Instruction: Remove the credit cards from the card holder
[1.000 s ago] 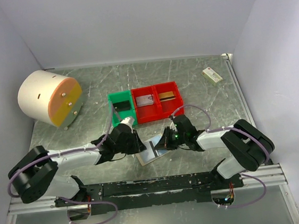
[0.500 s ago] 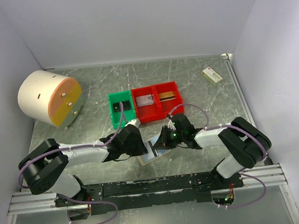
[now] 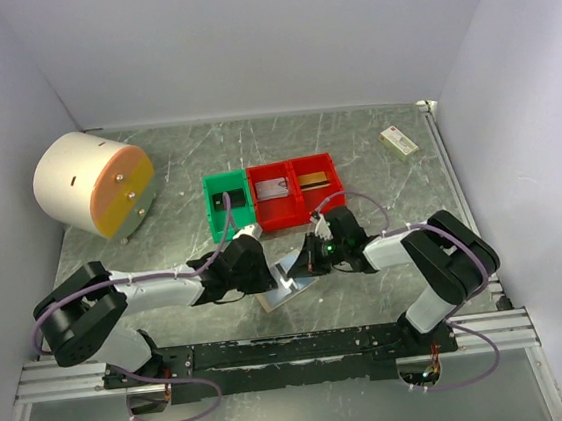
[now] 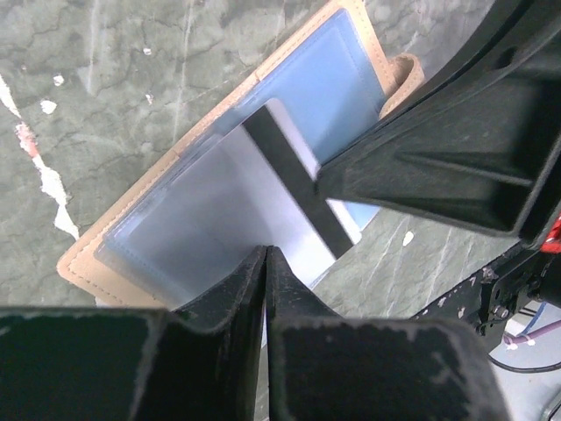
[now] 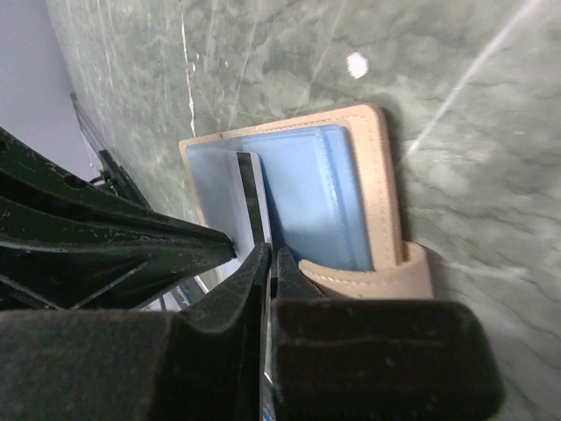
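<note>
Now left jaws newly closed, right jaws closed too, both at the silver card (image 4: 219,210), grip unclear.

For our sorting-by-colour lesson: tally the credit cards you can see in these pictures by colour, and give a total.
Silver-grey: 2, the plain silver-grey card in a red bin and the striped card at the card holder.
Gold: 1, the gold card in the other red bin.
Dark: 1, the dark card in the green bin.
Total: 4.
</note>
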`<state>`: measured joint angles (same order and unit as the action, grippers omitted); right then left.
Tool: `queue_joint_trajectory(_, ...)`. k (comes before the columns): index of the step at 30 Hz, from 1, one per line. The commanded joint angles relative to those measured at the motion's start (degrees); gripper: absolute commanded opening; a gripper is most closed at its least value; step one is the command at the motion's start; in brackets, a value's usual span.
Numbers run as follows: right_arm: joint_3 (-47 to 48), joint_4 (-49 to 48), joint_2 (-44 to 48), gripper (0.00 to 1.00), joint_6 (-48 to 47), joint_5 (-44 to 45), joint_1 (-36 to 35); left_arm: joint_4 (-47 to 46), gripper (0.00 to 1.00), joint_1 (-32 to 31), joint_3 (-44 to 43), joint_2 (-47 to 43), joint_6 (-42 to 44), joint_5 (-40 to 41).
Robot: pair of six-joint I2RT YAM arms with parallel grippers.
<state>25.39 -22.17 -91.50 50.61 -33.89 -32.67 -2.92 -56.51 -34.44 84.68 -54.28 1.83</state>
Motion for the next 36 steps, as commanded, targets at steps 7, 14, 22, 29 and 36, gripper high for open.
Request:
queue_joint_trajectory(7, -2.6, 0.2, 3.5, 0.0, -2.5, -1.2, 6.1, 1.1, 0.25, -0.6, 3.7, -2.4, -0.1, 3.4)
queue_joint_trajectory(14, -3.0, -2.7, 1.6, 0.0, -2.0, -4.4, 5.9, 1.9, 0.19, -0.9, -0.3, 3.3, 1.3, 2.5)
queue_joint_trajectory(22, -2.6, -4.4, -0.2, 0.14, -2.2, -7.6, 6.0, 2.4, 0.17, -1.1, -0.3, 3.7, 0.6, 3.0)
queue_joint_trajectory(29, -2.2, -7.4, -2.1, 0.15, -0.5, -10.3, 6.0, 2.8, 0.16, -1.3, -0.8, 4.8, 0.6, 2.7)
queue_joint_trajectory(36, -0.4, -5.3, -2.9, 0.1, -1.9, -10.5, 6.0, 4.0, 0.15, -1.6, -1.4, 5.4, 0.6, 3.4)
